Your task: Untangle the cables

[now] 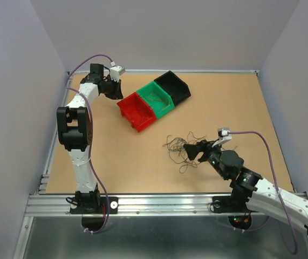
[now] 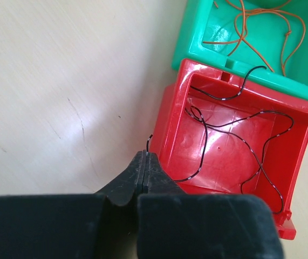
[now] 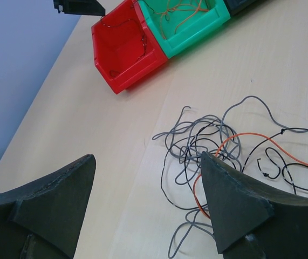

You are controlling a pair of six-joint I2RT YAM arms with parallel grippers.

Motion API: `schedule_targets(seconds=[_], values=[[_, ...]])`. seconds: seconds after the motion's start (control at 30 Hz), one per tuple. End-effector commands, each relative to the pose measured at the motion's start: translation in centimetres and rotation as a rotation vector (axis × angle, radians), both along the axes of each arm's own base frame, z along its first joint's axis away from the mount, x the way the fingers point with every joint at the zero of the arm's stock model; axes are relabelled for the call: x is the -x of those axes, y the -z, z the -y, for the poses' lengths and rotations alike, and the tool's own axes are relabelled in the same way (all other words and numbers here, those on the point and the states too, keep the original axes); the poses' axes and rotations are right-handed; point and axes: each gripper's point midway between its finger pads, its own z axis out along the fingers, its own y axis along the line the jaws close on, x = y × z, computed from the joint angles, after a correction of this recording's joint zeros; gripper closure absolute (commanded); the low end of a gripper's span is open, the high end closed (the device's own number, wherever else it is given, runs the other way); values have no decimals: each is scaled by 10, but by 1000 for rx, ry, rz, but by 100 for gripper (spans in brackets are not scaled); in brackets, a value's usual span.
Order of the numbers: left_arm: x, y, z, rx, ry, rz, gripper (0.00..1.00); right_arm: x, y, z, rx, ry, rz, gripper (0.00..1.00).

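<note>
The cables [image 1: 183, 147] lie as a loose tangle of grey, black and orange wires [image 3: 213, 137] on the tabletop, right of centre. My right gripper [image 1: 190, 151] hovers at the tangle's near side. Its jaws [image 3: 147, 156] stand wide open with nothing between them, and the right finger [image 3: 234, 199] is over the wires. My left gripper [image 2: 144, 155] is at the left wall of the red bin [image 2: 164, 124]. It is shut on a thin black cable [image 2: 205, 140] that runs from its tips into the bin. The left gripper [image 1: 116, 94] sits at the back left.
A green bin [image 1: 158, 97] with orange wires [image 2: 245, 38] and a black bin [image 1: 173, 86] stand in a row with the red bin [image 1: 137, 111] at the back centre. Grey walls enclose the table on three sides. An aluminium rail [image 1: 159, 202] runs along the near edge.
</note>
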Motion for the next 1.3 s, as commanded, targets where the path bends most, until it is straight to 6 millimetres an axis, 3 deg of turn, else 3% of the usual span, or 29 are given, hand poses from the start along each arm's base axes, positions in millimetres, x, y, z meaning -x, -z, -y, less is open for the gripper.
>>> schedule_targets(seconds=[0.0, 0.07, 0.1, 0.13, 0.2, 0.27, 0.3, 0.33, 0.43, 0.47, 0.57, 0.7, 0.73, 0.77, 0.8, 0.9, 1.07, 1.27], values=[[2, -17, -2, 1, 12, 49, 100, 2, 5, 1, -5, -3, -2, 17], [3, -32, 3, 11, 35, 101, 100, 2, 4, 2, -5, -3, -2, 17], [9, -27, 5, 15, 41, 96, 100, 2, 4, 2, -4, -1, -1, 17], [7, -44, 6, 13, 39, 158, 100, 2, 4, 2, -5, -3, -2, 17], [15, -42, 12, 9, 52, 174, 100, 2, 4, 2, -5, -3, -2, 17], [13, -59, 15, -8, 48, 254, 100, 2, 4, 2, -3, -3, -3, 17], [19, -53, 21, -13, 59, 254, 100, 3, 4, 1, -4, -6, -3, 17], [17, -67, 20, -26, 50, 315, 100, 3, 3, 1, -5, -6, -2, 17], [22, -72, 25, -39, 43, 378, 100, 2, 4, 2, -1, -3, -3, 17], [22, -85, 25, -38, 35, 424, 100, 2, 4, 2, -1, -2, -3, 17], [28, -95, 28, -30, 44, 468, 100, 3, 5, 3, 2, -2, -5, 17], [29, -91, 23, -67, -4, 452, 100, 4, 4, 3, -5, -4, -3, 17], [26, -86, 18, -84, -39, 431, 96, 4, 4, 2, -4, -6, -5, 17], [25, -84, 15, -90, -56, 422, 85, 4, 4, 2, -4, -6, -5, 17], [25, -81, 14, -98, -65, 412, 62, 4, 4, 2, -4, -6, -5, 17], [25, -69, 10, -115, -82, 386, 47, 4, 5, 2, -5, -7, -5, 17], [30, -39, 15, -57, -34, 261, 44, 5, 5, 3, -7, -9, -5, 17], [30, -29, 10, 69, 13, 158, 44, 6, 8, 3, -5, -11, -10, 17]])
